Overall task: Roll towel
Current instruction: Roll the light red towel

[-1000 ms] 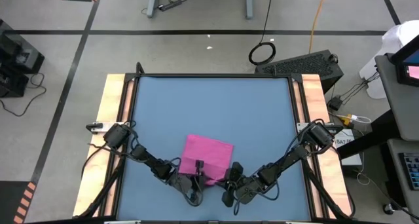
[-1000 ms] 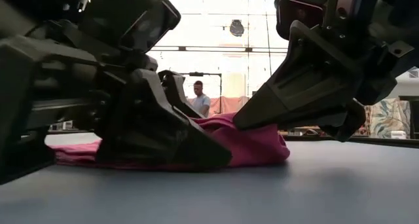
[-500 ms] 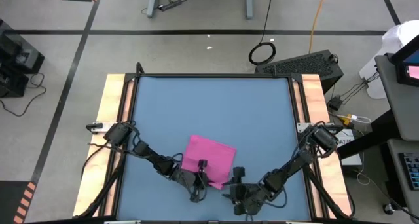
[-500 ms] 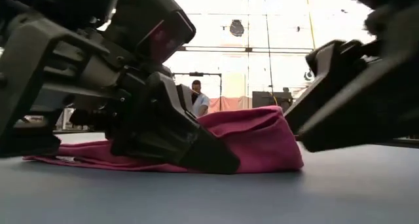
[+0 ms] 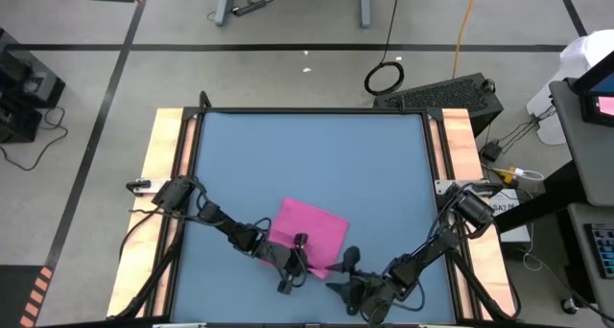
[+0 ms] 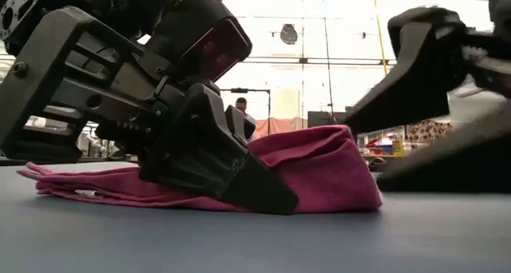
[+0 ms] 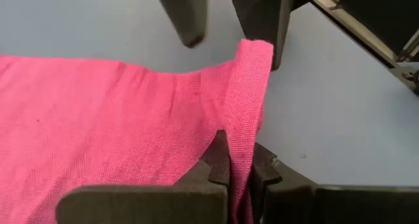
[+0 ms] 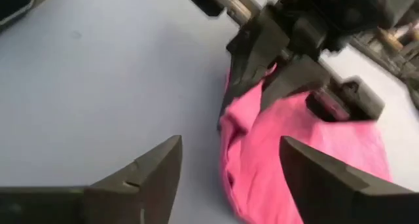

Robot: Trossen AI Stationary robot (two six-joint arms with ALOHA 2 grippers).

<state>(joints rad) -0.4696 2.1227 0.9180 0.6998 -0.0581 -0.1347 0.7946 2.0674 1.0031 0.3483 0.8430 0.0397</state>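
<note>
One hand, the left (image 7: 237, 164), pinches the towel (image 5: 309, 228) at its near edge. Right hand (image 8: 229, 168) hovers spread beside it. Soft, limp cloth likely grips best along that hem.

The right gripper (image 5: 342, 273) has been released from the towel (image 5: 309, 230) and drawn back toward the near edge of the bench; a second ago it was pressed on the towel's near corner, and its fingers (image 8: 156, 169) are now seen spread, clear of the cloth. The left gripper (image 5: 296, 258) has barely moved, closing on the towel's edge. The towel has been shifted and turned a little, and its near fold is raised higher in the low view.
</note>
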